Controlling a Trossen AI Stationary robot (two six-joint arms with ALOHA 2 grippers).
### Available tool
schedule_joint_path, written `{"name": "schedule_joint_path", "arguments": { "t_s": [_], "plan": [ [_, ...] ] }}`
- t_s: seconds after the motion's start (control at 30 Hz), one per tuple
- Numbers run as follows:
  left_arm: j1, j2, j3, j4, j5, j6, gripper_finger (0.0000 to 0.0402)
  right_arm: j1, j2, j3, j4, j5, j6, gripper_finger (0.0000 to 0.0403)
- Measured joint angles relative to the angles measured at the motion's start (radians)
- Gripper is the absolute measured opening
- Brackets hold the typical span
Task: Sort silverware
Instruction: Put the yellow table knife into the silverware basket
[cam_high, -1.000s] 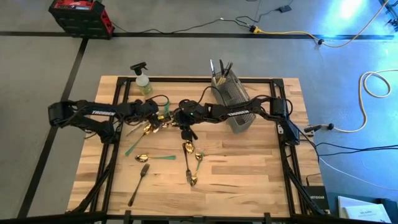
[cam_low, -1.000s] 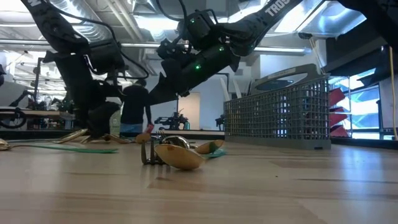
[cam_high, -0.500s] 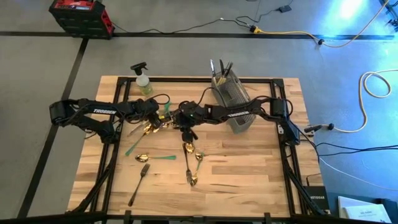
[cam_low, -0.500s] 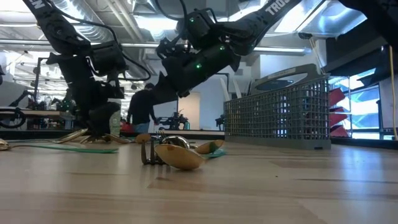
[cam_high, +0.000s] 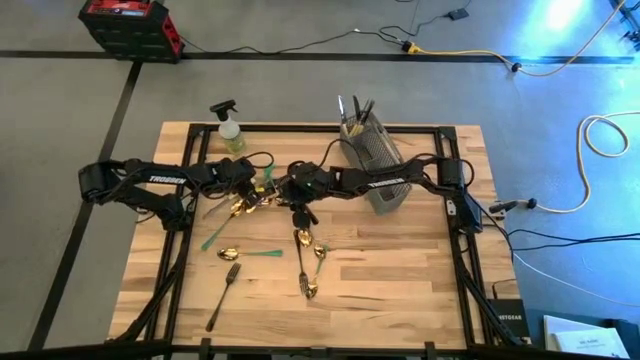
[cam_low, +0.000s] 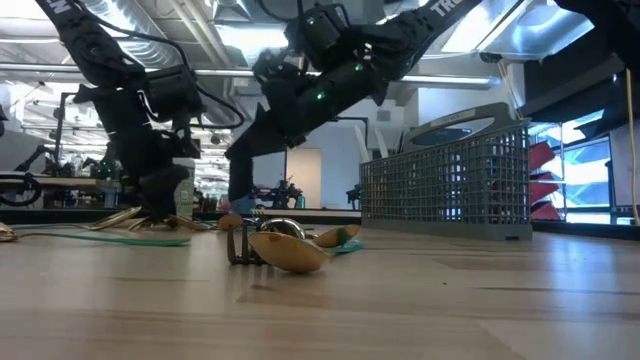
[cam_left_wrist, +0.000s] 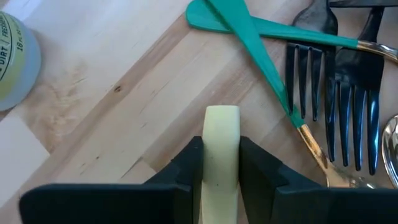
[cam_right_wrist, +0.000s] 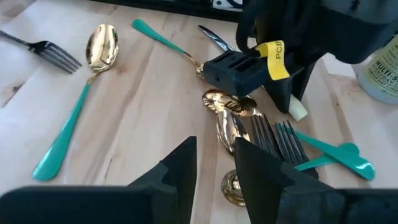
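Observation:
Silverware lies loose on the wooden table: a pile (cam_high: 238, 207) of gold spoons (cam_right_wrist: 233, 124), dark forks (cam_left_wrist: 329, 93) and green-handled pieces (cam_left_wrist: 249, 37). Nearer the table's near edge lie a green-handled gold spoon (cam_high: 238, 253), a black fork (cam_high: 224, 296) and more gold pieces (cam_high: 305, 262). My left gripper (cam_high: 262, 188) hangs low over the pile's far side, shut on a pale cream handle (cam_left_wrist: 222, 149). My right gripper (cam_high: 292, 188) hovers open just right of it, above the gold spoons (cam_right_wrist: 216, 149), touching nothing. My left gripper pinches the pale cream handle (cam_left_wrist: 222, 134) between its two fingers, which point down at the table. The handle's rounded end (cam_right_wrist: 298, 111) sticks out past the fingertips, close over a green handle. Whether that end touches anything, I cannot tell. The rest of the piece is hidden by the gripper.
A grey mesh caddy (cam_high: 375, 165) with several utensils standing in it sits behind the right arm. A spray bottle (cam_high: 229, 130) stands at the far edge, near the left gripper. Bare wood lies along the near edge and in the right half.
My right gripper has risen a little over the pile and moved slightly toward the left gripper. The silverware on the table has stayed where it was.

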Motion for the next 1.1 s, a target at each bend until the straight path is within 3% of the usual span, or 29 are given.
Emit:
{"name": "schedule_joint_path", "arguments": {
  "t_s": [0.33, 0.53, 0.67, 0.8, 0.93, 1.1],
  "plan": [
    [-0.009, -0.217, 0.022, 0.001, 0.040, -0.034, 0.0056, 0.033, -0.159, 0.000, -0.194, 0.176, -0.058, 0.0057],
    [-0.029, -0.392, 0.048, 0.013, 0.072, -0.072, 0.0056, 0.080, -0.243, -0.005, -0.298, 0.178, -0.072, 0.0036],
    [-0.065, -0.505, 0.058, 0.068, 0.082, -0.106, 0.0056, 0.097, -0.313, -0.091, -0.298, 0.177, -0.074, 0.0019],
    [-0.107, -0.574, 0.059, 0.174, 0.083, -0.137, 0.0056, 0.100, -0.380, -0.210, -0.190, 0.178, -0.068, 0.0003],
    [-0.154, -0.581, 0.059, 0.286, 0.082, -0.164, 0.0056, 0.107, -0.415, -0.338, 0.049, 0.161, -0.073, 0.0003],
    [-0.205, -0.548, 0.059, 0.430, 0.071, -0.173, 0.0056, 0.113, -0.417, -0.512, 0.524, -0.068, -0.069, 0.0001]
  ]
}}
